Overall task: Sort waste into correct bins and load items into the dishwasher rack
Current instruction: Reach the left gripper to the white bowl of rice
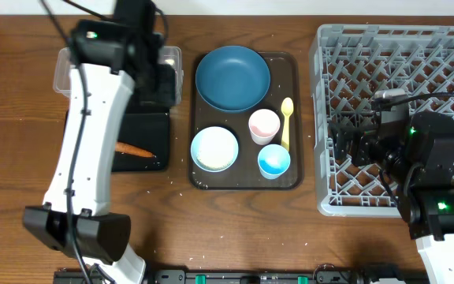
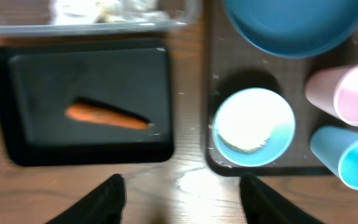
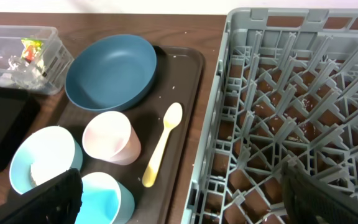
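Note:
My left gripper (image 2: 182, 193) is open and empty above the table, by the black tray (image 2: 42, 81), which holds the orange carrot stick (image 2: 107, 116). The clear tub (image 2: 179, 23) behind it holds the white napkin (image 2: 104, 9) and the wrapper (image 3: 31, 46). The dark blue plate (image 1: 232, 77), the light blue bowl (image 1: 214, 148) with white rice in it, the pink cup (image 1: 264, 125), the small blue cup (image 1: 274, 161) and the yellow spoon (image 1: 287, 120) stand on the brown tray. My right gripper (image 3: 179, 193) is open and empty over the left edge of the grey rack (image 1: 315, 71).
The brown serving tray (image 1: 290, 67) lies between the bins and the rack. A few rice grains lie scattered on the wooden table (image 1: 243, 213) and on the tray. My left arm (image 1: 85, 142) reaches across the table's left side, covering part of the tub and black tray.

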Controlling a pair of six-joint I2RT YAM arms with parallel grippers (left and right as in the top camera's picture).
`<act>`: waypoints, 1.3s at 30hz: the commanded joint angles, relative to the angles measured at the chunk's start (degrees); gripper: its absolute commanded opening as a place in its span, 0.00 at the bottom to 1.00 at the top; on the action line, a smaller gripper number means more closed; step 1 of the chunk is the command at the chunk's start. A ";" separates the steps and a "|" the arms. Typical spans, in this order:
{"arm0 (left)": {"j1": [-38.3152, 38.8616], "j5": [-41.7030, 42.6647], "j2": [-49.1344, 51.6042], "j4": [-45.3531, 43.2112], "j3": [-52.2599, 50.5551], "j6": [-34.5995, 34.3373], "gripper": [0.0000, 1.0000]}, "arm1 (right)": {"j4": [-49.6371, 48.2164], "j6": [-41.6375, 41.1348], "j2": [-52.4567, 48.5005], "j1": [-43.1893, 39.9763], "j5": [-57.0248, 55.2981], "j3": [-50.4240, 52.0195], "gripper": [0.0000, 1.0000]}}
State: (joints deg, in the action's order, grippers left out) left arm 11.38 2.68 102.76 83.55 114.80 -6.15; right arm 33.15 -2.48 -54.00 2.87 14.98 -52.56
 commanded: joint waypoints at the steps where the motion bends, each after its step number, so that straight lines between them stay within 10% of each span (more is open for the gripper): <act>1: 3.28 3.41 0.52 -2.38 -5.31 -0.63 0.59 | -0.09 0.17 0.09 -0.44 -0.13 -1.11 0.99; 19: 19.10 6.58 1.36 -31.28 -31.17 -1.03 0.59 | -0.11 0.17 0.09 -0.44 -0.13 -1.11 0.99; 39: 21.88 6.73 4.87 -41.03 -41.62 -2.16 0.49 | 0.07 0.17 0.09 -0.44 -0.13 -1.11 0.99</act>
State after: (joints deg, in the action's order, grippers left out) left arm 33.32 9.08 106.08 42.81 73.76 -7.92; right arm 33.21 -2.50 -54.00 2.87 14.98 -52.56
